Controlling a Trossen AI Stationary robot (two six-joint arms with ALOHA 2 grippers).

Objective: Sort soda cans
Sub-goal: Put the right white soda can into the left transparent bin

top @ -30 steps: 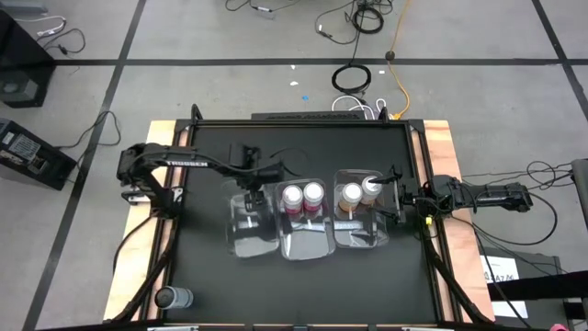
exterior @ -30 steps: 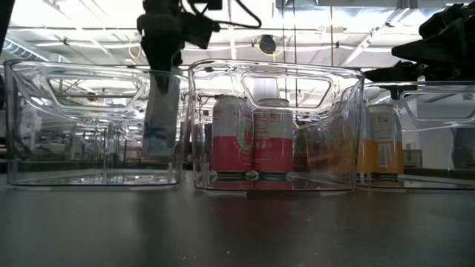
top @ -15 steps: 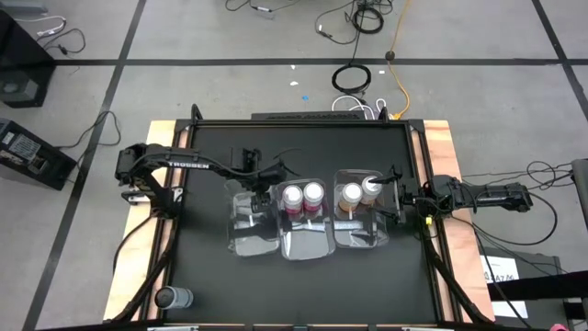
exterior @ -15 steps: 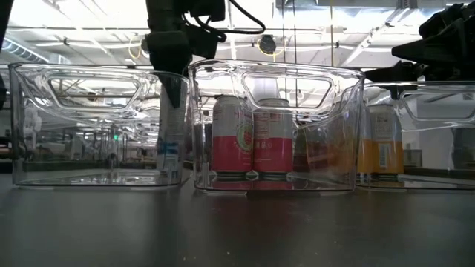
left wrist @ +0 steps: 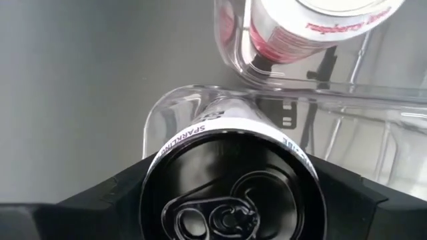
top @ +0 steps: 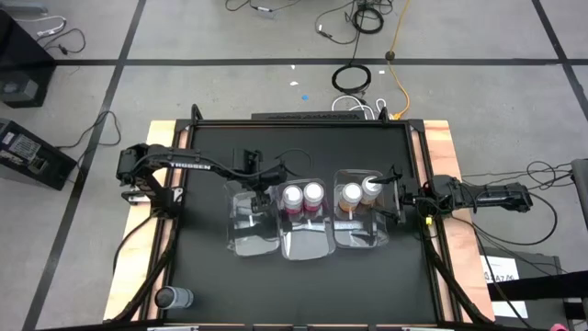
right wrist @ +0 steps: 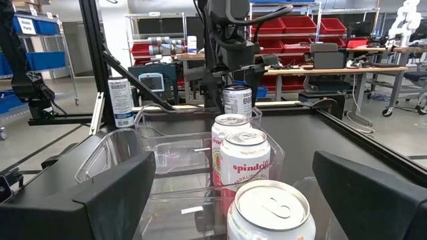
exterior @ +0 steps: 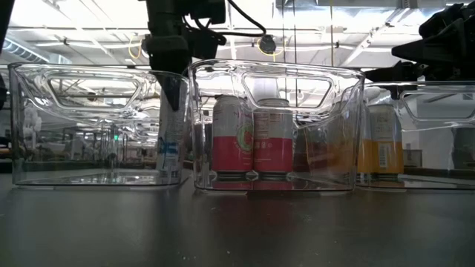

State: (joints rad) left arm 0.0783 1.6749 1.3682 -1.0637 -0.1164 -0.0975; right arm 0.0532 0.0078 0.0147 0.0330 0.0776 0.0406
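Left tool [left wrist: 230, 200] straddles glossy cylindrical silver can [left wrist: 230, 190].

Bright indoor overhead light, backlit low view, close-range blur at left wrist.
High view evenly lit, soft short shadows on the black table [top: 202, 221]. Low view: ceiling lights blow out the top, the clear bins [exterior: 96, 122] catch glare and reflections, arms read as silhouettes, tabletop foreground dim. Left wrist view: the silver can [left wrist: 230, 180] fills the near field, its top dark and shaded, background soft. Right wrist view well lit, nearest can top [right wrist: 270, 203] slightly soft, room behind sharp.
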